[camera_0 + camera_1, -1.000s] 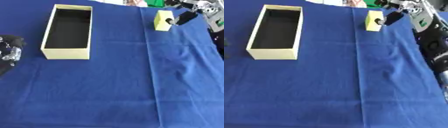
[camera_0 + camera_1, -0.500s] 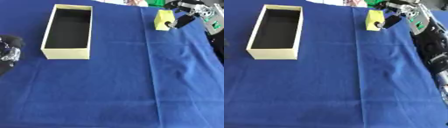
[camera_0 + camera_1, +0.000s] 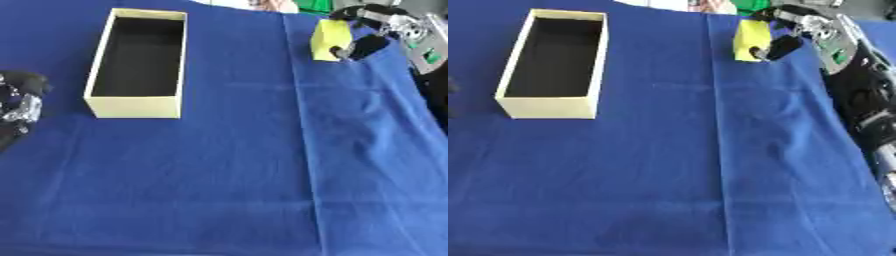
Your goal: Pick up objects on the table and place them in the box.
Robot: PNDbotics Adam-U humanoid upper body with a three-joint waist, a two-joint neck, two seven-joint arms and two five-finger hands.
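Fingers of the right hand (image 3: pixel 785 30) curl around a yellow block (image 3: pixel 751 40) at the far right of the blue cloth (image 3: pixel 227 165), well apart from the open box (image 3: pixel 137 62). It looks light and stiff, best held across its flat sides. Left hand (image 3: pixel 17 100) rests curled at the left edge.

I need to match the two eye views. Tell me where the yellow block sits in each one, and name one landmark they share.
Left eye view: the yellow block is near the top edge, right of centre, at the right hand.
Right eye view: the yellow block is near the top edge, also right of centre but closer to the middle.
Shared landmark: the open box at upper left.
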